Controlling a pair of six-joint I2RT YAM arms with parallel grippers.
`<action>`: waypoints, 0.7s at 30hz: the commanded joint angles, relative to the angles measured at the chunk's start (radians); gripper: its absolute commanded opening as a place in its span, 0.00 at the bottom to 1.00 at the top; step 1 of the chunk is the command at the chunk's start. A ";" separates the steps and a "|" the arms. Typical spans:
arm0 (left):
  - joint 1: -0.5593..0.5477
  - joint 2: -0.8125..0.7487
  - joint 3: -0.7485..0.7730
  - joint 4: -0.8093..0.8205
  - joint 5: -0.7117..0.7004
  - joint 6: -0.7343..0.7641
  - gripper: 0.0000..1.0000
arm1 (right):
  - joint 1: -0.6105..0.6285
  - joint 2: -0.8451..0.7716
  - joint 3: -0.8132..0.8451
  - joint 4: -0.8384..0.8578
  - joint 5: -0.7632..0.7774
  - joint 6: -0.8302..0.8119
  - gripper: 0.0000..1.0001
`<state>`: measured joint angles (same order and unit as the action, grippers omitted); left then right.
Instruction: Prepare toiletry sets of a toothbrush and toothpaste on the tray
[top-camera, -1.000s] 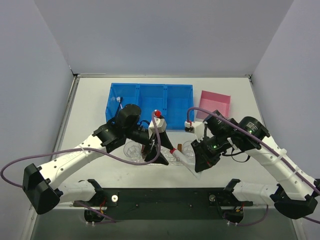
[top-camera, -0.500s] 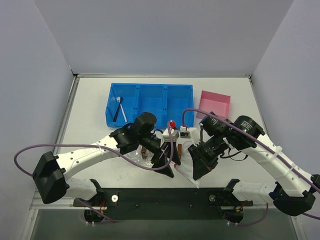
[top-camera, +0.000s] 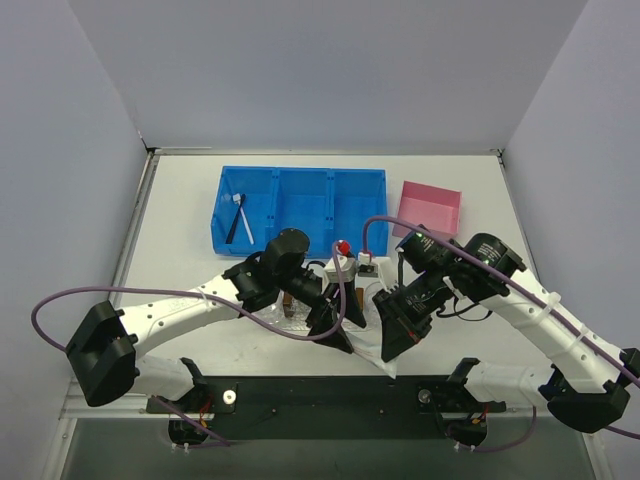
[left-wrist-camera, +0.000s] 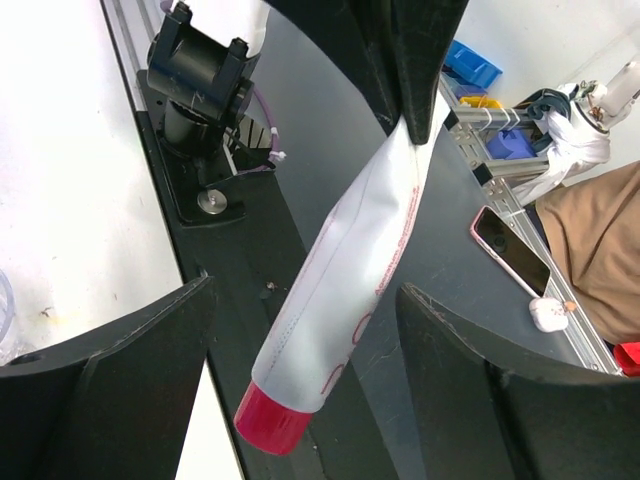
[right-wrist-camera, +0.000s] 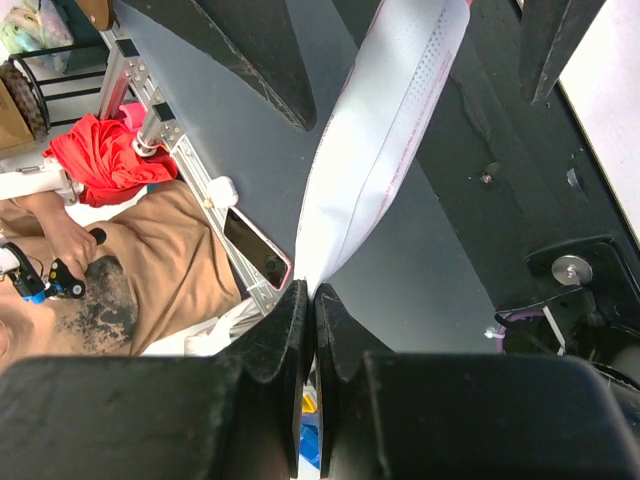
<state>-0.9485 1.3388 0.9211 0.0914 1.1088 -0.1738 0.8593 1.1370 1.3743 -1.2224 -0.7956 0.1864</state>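
Red-capped toothpaste (left-wrist-camera: 350, 270) hung pinched in right gripper (right-wrist-camera: 311, 297); left gripper (left-wrist-camera: 305, 335), wide open, prob needed a square mid-tube grab.

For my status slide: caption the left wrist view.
Right gripper pinches the crimped end of the red-capped toothpaste tube, framed by the open left gripper.

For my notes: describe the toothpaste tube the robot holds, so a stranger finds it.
Look at the near edge of the table. There the right gripper pinches the flat end of a white tube. Only it is held, with a red cap.
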 joint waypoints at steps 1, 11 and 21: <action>-0.013 0.008 -0.001 0.088 0.034 -0.073 0.82 | 0.023 -0.017 0.003 0.035 -0.050 -0.030 0.00; -0.058 0.046 0.002 0.018 0.169 -0.079 0.80 | 0.021 -0.010 0.026 0.044 -0.056 -0.034 0.00; -0.070 0.092 0.007 0.042 0.168 -0.115 0.76 | 0.021 -0.019 0.034 0.069 -0.054 -0.033 0.00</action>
<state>-0.9859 1.3956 0.9203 0.1272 1.2705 -0.2264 0.8661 1.1275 1.3743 -1.2648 -0.7864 0.1989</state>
